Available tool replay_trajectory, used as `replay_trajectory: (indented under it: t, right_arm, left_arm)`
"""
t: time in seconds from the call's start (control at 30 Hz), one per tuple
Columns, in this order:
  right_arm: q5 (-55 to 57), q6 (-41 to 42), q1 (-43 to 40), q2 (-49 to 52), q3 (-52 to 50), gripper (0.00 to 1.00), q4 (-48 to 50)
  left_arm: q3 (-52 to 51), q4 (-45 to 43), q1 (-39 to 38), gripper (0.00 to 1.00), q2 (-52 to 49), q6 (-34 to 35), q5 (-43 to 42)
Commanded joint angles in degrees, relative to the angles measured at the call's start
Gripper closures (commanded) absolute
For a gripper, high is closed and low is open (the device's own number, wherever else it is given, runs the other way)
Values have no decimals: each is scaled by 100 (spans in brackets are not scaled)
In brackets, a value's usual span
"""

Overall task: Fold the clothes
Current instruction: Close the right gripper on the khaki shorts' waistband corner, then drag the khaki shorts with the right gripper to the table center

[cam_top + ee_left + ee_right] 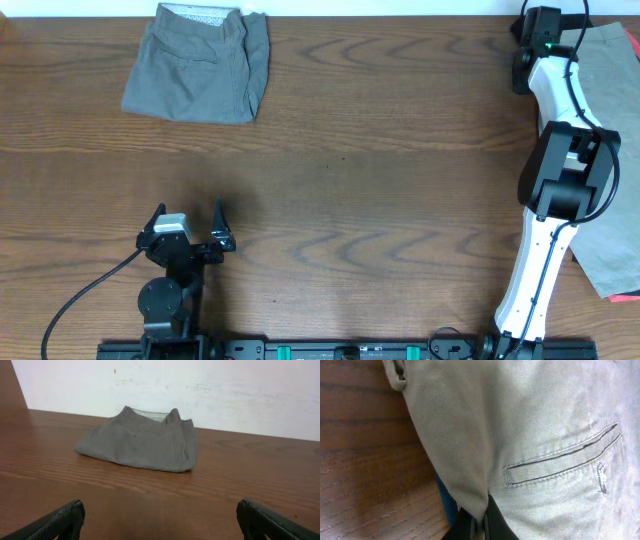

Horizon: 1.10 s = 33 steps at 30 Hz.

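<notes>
I see the wooden table [400, 150]. Pale khaki shorts [625, 120] lie at its right edge, and folded grey shorts [200, 65] sit far left. My right gripper [476, 522] pinches a fold of the khaki shorts. My left gripper [189, 212] rests near left, fingers spread apart.

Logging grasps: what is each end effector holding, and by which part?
Nothing in the left end effector; the right end effector pinches the shorts at an edge near the pocket.
</notes>
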State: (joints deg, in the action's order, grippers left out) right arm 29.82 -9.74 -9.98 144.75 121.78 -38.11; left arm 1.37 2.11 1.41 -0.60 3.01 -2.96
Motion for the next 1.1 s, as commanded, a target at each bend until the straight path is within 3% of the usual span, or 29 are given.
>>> replay_trajectory:
  t: [0.0, 0.37, 1.07]
  right_arm:
    - [273, 326, -48, -111, 28, 99, -31]
    - [118, 396, -39, -199, 28, 99, -142]
    - [120, 800, 365, -1403, 28, 99, -498]
  left_arm:
    - [-114, 168, 17, 2, 37, 31, 87]
    - [-114, 168, 17, 2, 37, 31, 87]
    - [-114, 168, 17, 2, 37, 31, 87]
